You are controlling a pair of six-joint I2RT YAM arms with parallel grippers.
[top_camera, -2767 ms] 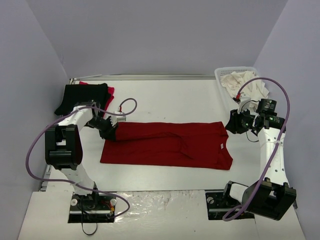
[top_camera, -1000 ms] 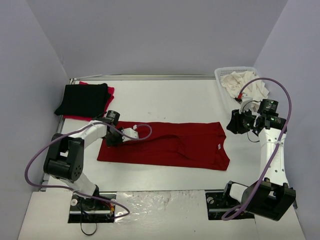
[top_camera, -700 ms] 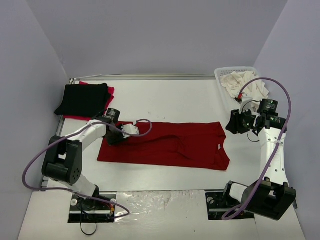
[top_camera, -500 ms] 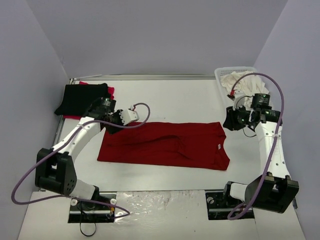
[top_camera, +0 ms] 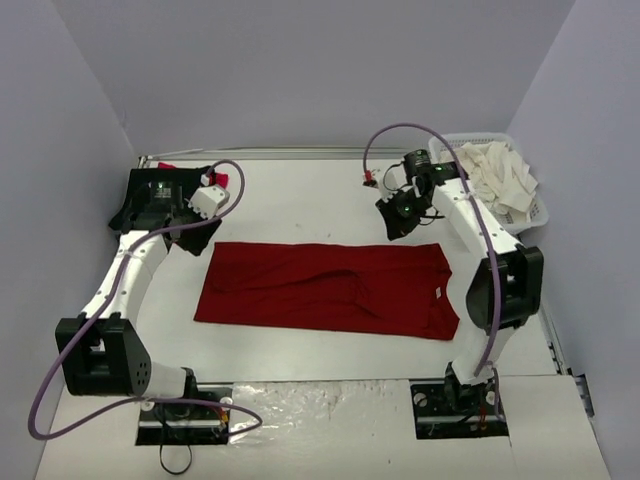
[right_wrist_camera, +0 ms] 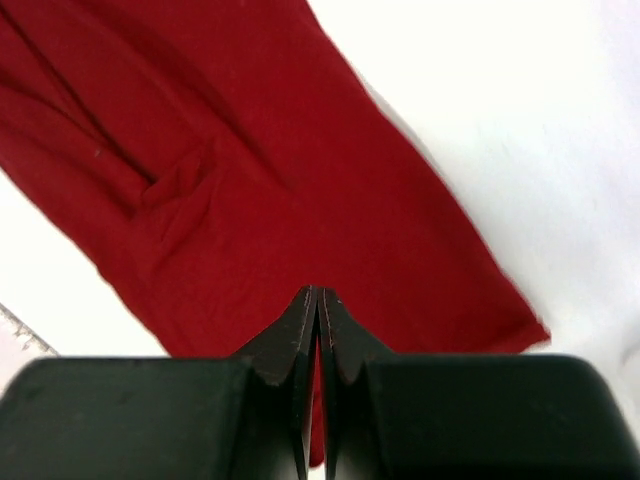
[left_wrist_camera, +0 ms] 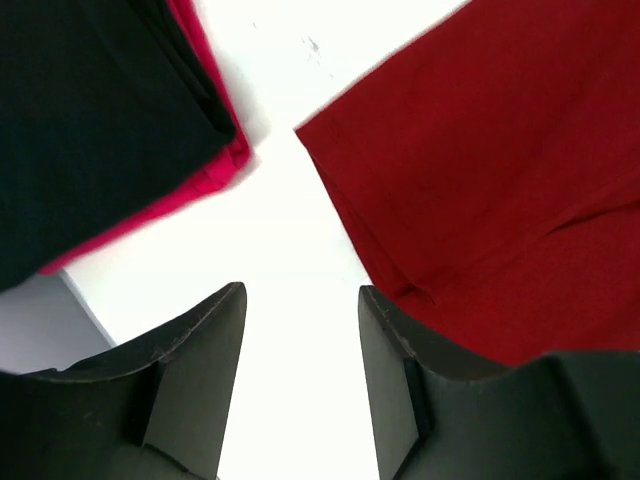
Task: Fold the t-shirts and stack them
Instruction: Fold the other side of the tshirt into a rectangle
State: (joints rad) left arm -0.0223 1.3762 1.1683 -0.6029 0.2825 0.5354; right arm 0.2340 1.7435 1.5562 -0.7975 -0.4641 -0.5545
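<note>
Dark red cloth lies released across the middle of the white counter [top_camera: 320, 195]. The dark red t-shirt [top_camera: 330, 288] is spread flat as a long band, its small white neck label [top_camera: 440, 292] towards the right end. Nothing grips it now.

At the upper left sits the stack, a folded black t-shirt [left_wrist_camera: 90, 110] on a bright red one [left_wrist_camera: 215, 170]. Cream-white shirts [top_camera: 500, 175] wait in the basket [top_camera: 541, 214] at the upper right.

Both arms have just moved. The left end effector [left_wrist_camera: 300, 295] has let go of the shirt's left edge and drawn back to the upper left. It hangs over bare counter between the stack and the shirt's corner, fingers spread and empty. The right end effector [right_wrist_camera: 316, 295] has swung in from beside the basket to the shirt's upper right edge. Its fingers are pressed together with nothing between them; whether the tips touch the cloth I cannot tell.

I judge the lengthwise fold done and smoothed. The crosswise folds and the move onto the stack remain.
</note>
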